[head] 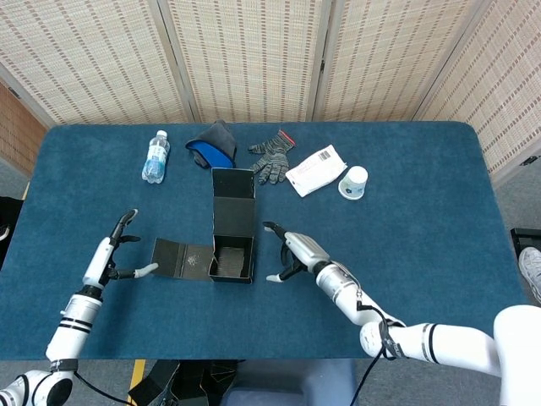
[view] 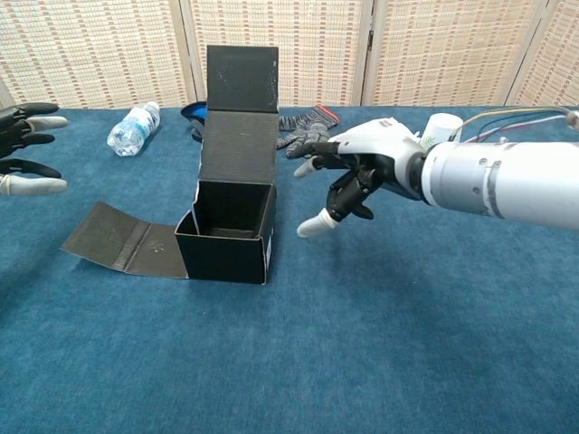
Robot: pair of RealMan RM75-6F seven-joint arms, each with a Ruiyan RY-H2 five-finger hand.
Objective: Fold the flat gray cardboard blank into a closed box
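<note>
Dark gray cardboard is seen in the head view as a half-formed box (head: 232, 256) standing near the middle of the blue desk (head: 423, 211), its cavity open upward, a lid panel extending from its far edge and a flat flap lying on the cloth to its left. The left robot hand (head: 121, 251) is held just left of the flap, fingers spread, nothing in it. The right robot hand (head: 292, 250) is placed just right of the box, fingers partly curled but apart, empty, not touching the cardboard. Along the far side a water bottle (head: 155, 156), a blue-and-gray cap (head: 214, 150), a knit glove (head: 272, 156), a white packet (head: 315, 170) and a paper cup (head: 353, 182) are recorded. In the chest view the box (view: 226, 231) is shown with its lid panel upright behind the cavity and the side flap resting flat. The right robot hand (view: 357, 176) is seen beside it at wall height, clear of the wall; only the fingertips of the left robot hand (view: 25, 149) are visible at the frame edge, spread.
</note>
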